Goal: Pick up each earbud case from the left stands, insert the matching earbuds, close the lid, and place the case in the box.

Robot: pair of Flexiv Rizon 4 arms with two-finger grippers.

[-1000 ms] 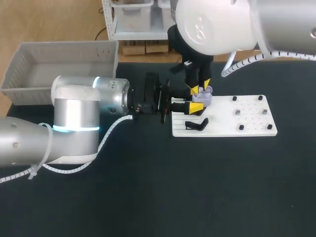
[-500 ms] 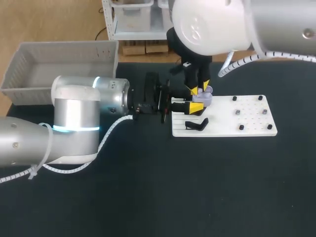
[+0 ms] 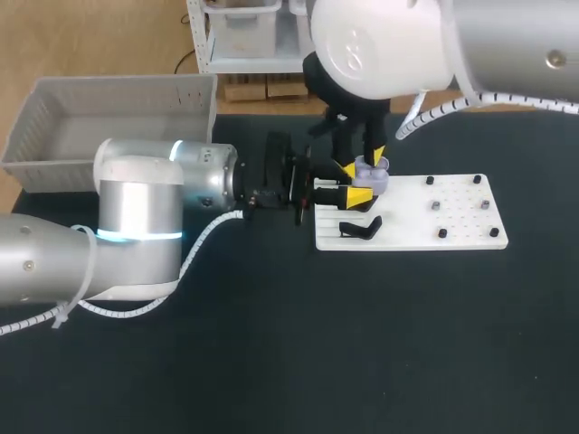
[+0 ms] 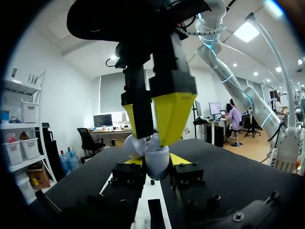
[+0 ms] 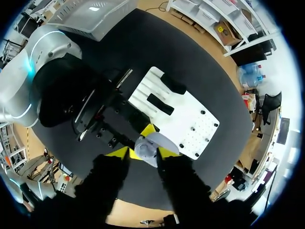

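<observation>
Jaws clamped on earbud case point(image 4: 157, 163): left gripper point(image 4: 157, 160) only, right gripper point(image 5: 143, 152) opening; left contact clear only in left wrist view.

A black table point(image 3: 362, 344); on it lies a white pegged board point(image 3: 466, 237).

the head camera sat high behind the robot and looked down on the whole black table point(image 3: 271, 362), taking in both arms from a distance. the left wrist camera lay low, close to the tabletop, and faced level across it past the left gripper point(image 4: 156, 163), very near the lavender case point(image 4: 155, 153), with the right gripper point(image 4: 153, 136) looming just above. the right wrist camera hung over the white board point(image 5: 190, 114) and faced straight down. all three views shared the case and both grippers; the head and right wrist views also shared the board.
</observation>
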